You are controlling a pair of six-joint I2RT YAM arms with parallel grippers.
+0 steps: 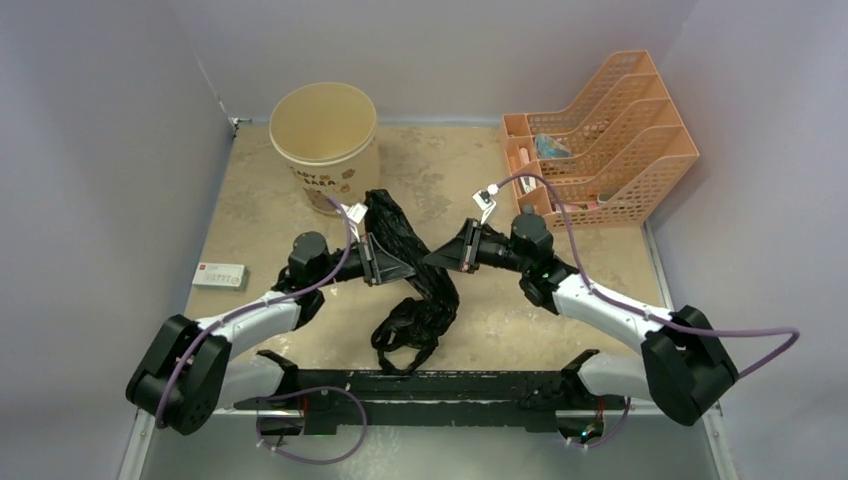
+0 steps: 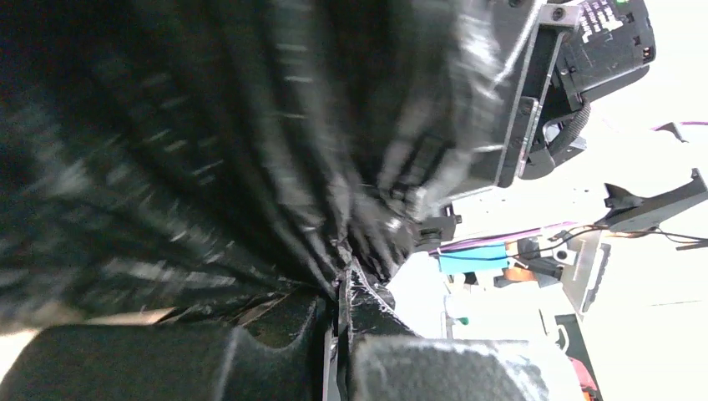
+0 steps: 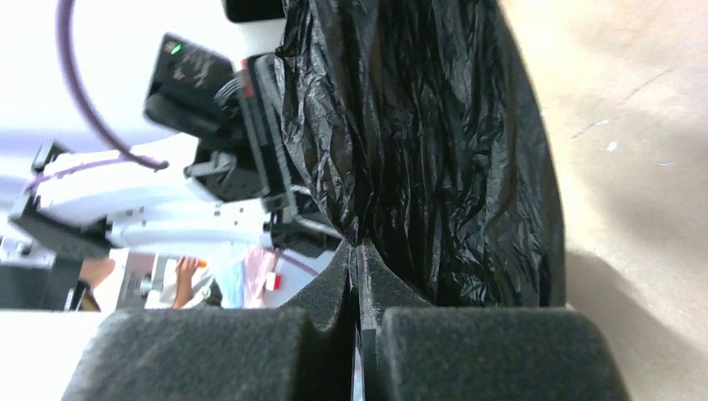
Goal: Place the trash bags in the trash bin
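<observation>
My left hand (image 2: 342, 334) is clenched on a pinch of black film, which is caught right in the seam between the pads. My right hand (image 3: 361, 301) is clamped the same way on the opposite side, so both hands grip the trash bag (image 1: 437, 293) at about the same spot and face each other across it.

The bag hangs as a bunched, twisted strip between them. One end trails toward the trash bin (image 1: 335, 178) and the other droops onto the worktop (image 1: 480, 170) near the arm bases, where its loop handles (image 1: 400, 340) lie in a heap.

I judge it very light, completely limp and slick. It will sag, swing and slide through the pads unless several folds are gathered in each grip. It won't break, but thin film like this could tear if the two hands pull apart. The gathered middle or the handles look like the safest holds.

The bin stands upright at the far left with its mouth open, close to the bag's far end.

My count:
- one bag, as far as I can tell from the bunching
- one bin
- one orange organiser (image 1: 600, 140) at the far right
- one small white box (image 1: 220, 275) at the left edge
</observation>
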